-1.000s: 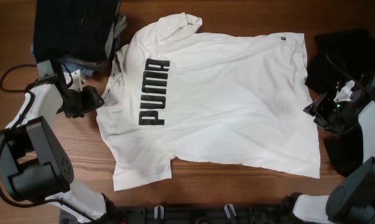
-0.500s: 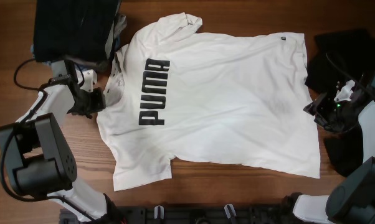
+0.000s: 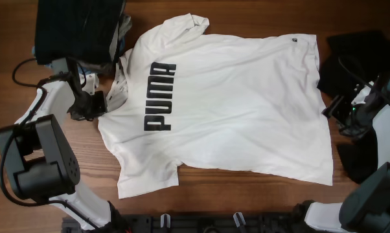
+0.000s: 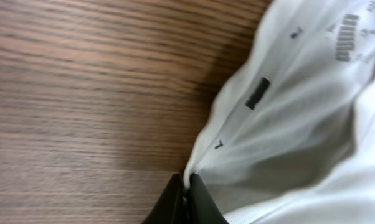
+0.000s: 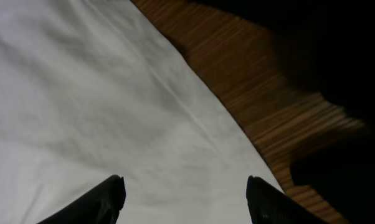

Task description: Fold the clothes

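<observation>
The white T-shirt (image 3: pixel 234 103) with black "PUMA" lettering lies spread flat on the wooden table, collar to the left, hem to the right. My left gripper (image 3: pixel 96 103) is shut on the collar edge of the shirt (image 4: pixel 281 118); its black fingertips (image 4: pixel 187 198) pinch the white rim with the neck label just beyond. My right gripper (image 3: pixel 337 110) is open at the shirt's hem side. In the right wrist view its fingers (image 5: pixel 184 196) are wide apart above the white cloth (image 5: pixel 113 112), holding nothing.
A pile of dark clothes (image 3: pixel 78 29) lies at the back left, close to the left arm. Black clothing (image 3: pixel 357 55) lies at the right edge, also dark in the right wrist view (image 5: pixel 324 56). Bare wood (image 4: pixel 81 93) shows left of the collar.
My left gripper has moved in to the collar and shut on its edge. The right gripper has drawn slightly right, off the hem. The shirt has barely shifted.
</observation>
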`<control>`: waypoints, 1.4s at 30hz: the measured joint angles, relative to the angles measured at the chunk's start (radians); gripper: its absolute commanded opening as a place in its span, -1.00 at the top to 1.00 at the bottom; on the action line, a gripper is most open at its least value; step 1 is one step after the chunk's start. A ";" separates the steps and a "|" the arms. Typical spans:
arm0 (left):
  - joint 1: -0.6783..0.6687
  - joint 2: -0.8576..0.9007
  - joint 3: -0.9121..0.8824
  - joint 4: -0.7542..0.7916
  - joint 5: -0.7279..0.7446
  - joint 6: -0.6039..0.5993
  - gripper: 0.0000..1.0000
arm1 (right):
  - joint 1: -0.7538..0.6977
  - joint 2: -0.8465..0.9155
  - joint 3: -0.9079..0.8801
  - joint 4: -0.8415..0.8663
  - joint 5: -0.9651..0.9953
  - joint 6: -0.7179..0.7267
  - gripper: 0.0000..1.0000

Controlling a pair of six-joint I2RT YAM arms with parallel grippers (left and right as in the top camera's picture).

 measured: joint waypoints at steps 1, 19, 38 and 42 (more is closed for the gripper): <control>0.004 0.000 0.000 0.000 -0.014 -0.010 0.92 | 0.000 0.016 0.000 0.019 0.013 0.000 -0.35; 0.104 0.000 0.000 -0.006 -0.060 -0.127 0.92 | 0.128 0.264 0.003 0.118 -0.070 -0.331 -0.22; 0.105 0.000 0.000 -0.011 -0.060 -0.127 0.92 | 0.164 0.308 0.068 0.011 0.108 -0.253 -0.43; 0.105 0.000 0.000 -0.010 -0.060 -0.127 0.92 | 0.157 0.308 0.065 -0.002 0.107 -0.258 -0.40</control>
